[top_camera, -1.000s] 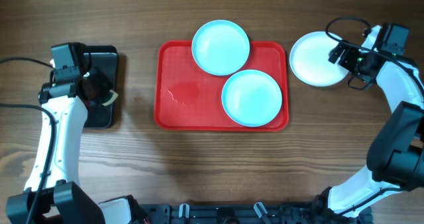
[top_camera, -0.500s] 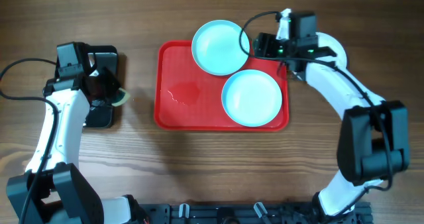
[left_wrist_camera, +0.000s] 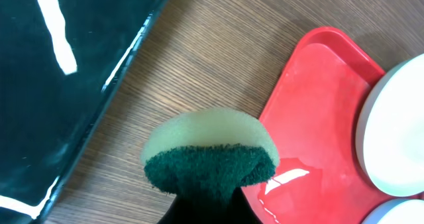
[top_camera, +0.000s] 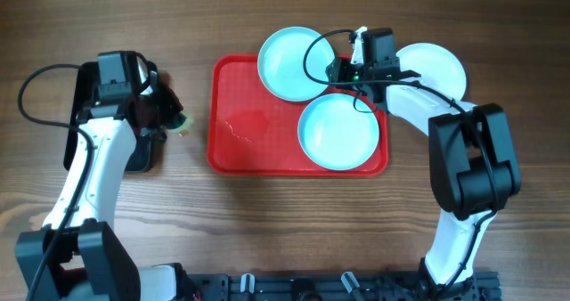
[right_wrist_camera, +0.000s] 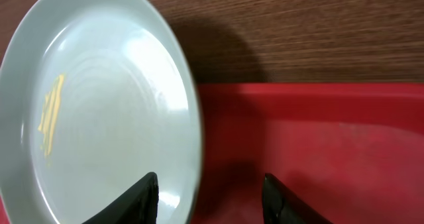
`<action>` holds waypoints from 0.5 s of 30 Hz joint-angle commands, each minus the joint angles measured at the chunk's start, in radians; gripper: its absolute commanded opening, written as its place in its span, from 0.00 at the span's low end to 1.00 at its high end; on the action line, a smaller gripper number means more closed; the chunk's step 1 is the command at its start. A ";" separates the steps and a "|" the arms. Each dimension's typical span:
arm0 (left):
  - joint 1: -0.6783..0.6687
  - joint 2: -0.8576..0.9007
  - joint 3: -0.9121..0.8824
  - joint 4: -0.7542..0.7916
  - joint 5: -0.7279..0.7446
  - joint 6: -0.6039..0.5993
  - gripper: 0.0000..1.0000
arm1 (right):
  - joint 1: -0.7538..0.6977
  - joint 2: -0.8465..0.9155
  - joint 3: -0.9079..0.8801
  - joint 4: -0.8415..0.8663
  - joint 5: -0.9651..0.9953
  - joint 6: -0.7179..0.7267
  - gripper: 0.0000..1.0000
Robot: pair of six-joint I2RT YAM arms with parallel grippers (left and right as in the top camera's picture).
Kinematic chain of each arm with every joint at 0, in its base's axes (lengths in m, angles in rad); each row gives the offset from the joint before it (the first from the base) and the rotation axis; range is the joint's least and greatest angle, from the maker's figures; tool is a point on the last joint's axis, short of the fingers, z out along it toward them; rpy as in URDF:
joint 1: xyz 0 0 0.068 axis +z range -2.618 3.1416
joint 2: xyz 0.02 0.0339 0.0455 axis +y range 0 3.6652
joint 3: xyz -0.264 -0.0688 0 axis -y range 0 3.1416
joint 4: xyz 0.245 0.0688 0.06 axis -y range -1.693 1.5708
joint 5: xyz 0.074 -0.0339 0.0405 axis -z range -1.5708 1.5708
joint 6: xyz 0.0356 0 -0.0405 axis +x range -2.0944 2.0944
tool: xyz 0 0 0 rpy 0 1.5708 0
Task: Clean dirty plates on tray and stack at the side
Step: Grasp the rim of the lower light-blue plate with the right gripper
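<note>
Plates counted: three, two turquoise and one white. Far turquoise plate [top_camera: 289, 61] lying across the far rim of the red tray [top_camera: 245, 87], partly on it, partly over the table [top_camera: 285, 203]. One yellow smear [right_wrist_camera: 50, 114] noted on its face in the right wrist view. Near turquoise plate [top_camera: 337, 132] flat on the tray's right half, rim close against the far plate's; touching or not, cannot tell. White plate [top_camera: 441, 65] off the tray, on the table just to its right, partly hidden by the right arm.

Trays counted: two. Tray holding the two turquoise plates, plus one glossy wet-looking patch [top_camera: 242, 125] on its bare left half. Black tray [top_camera: 150, 158] at the left, mostly under the left arm; contents not visible.

Right pincer [top_camera: 338, 69] half open at the far plate's right rim, one finger [right_wrist_camera: 142, 197] over the plate, the other over the tray, gripping nothing. Left pincer [left_wrist_camera: 202, 207] closed tight on one sponge [left_wrist_camera: 209, 148], pale body with green scrub face, held over bare wood between the black tray and the red one.
</note>
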 commanded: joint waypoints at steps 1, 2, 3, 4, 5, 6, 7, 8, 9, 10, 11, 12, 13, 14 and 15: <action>-0.028 0.005 -0.005 0.008 0.015 0.008 0.04 | 0.027 0.026 0.002 0.012 -0.021 -0.002 0.49; -0.037 0.005 -0.005 0.008 0.015 0.008 0.04 | 0.037 0.026 0.002 0.021 -0.014 -0.002 0.46; -0.048 0.005 -0.005 0.008 0.015 0.008 0.04 | 0.046 0.026 0.002 0.027 0.003 0.000 0.43; -0.058 0.005 -0.005 0.009 0.015 0.008 0.04 | 0.054 0.026 0.002 0.031 0.018 0.000 0.41; -0.069 0.006 -0.005 0.009 0.015 0.008 0.04 | 0.064 0.026 0.002 0.033 0.035 0.003 0.36; -0.078 0.006 -0.005 0.009 0.015 0.008 0.04 | 0.071 0.026 0.002 0.033 0.043 0.009 0.32; -0.087 0.006 -0.005 0.008 0.015 0.008 0.04 | 0.076 0.026 0.002 0.034 0.042 0.008 0.30; -0.096 0.006 -0.005 0.008 0.015 0.008 0.04 | 0.079 0.026 0.002 0.035 0.042 0.008 0.30; -0.103 0.006 -0.005 0.009 0.015 0.008 0.04 | 0.080 0.026 0.002 0.035 0.042 0.007 0.28; -0.109 0.006 -0.005 0.010 0.015 0.008 0.04 | 0.080 0.026 0.002 0.034 0.042 0.007 0.24; -0.116 0.006 -0.005 0.011 0.015 0.008 0.04 | 0.080 0.026 0.002 0.033 0.041 0.007 0.22; -0.121 0.006 -0.005 0.013 0.015 0.008 0.04 | 0.080 0.026 0.002 0.031 0.037 0.007 0.21; -0.126 0.006 -0.005 0.014 0.015 0.008 0.04 | 0.080 0.026 0.002 0.031 0.037 0.008 0.22; -0.132 0.006 -0.005 0.015 0.015 0.008 0.04 | 0.080 0.026 0.002 0.031 0.038 0.007 0.28; -0.136 0.006 -0.005 0.015 0.015 0.008 0.04 | 0.080 0.026 0.002 0.031 0.039 0.008 0.38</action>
